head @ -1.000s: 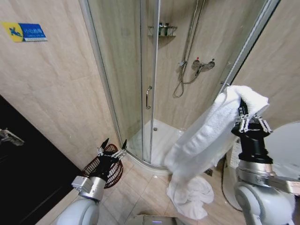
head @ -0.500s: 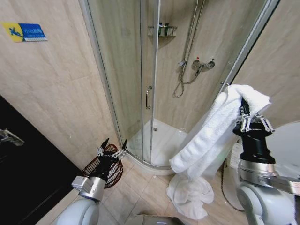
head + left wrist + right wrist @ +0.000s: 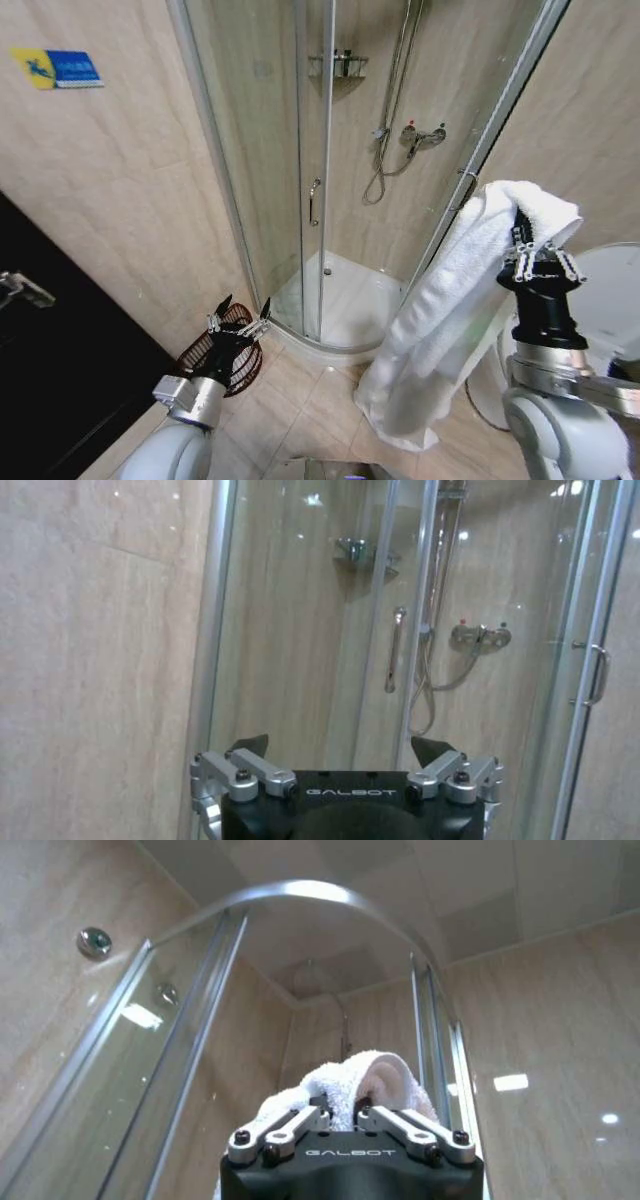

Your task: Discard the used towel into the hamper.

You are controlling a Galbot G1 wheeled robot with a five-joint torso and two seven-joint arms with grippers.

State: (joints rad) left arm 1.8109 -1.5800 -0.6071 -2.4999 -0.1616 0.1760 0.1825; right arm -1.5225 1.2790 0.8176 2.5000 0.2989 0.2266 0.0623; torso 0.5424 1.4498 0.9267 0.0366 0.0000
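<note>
The right gripper (image 3: pixel 540 262) is raised, its fingers pinched on a fold of the white towel (image 3: pixel 450 310); the rest of the cloth hangs down from the fingers and off to their left, its lower end resting on the tiled floor (image 3: pixel 310 400). The left gripper (image 3: pixel 238 322) sits low with its fingers spread and empty, and the hamper (image 3: pixel 228 358) stands on the floor just behind and below them, against the wall by the shower enclosure (image 3: pixel 320 200).

As I judge it, the pick-up is done, but the carry and the drop are still to come: towel and hamper are well apart.

As a moment ago, the towel's tail lies on the floor. The whole room has shifted in the head view, so the camera has moved.
</note>
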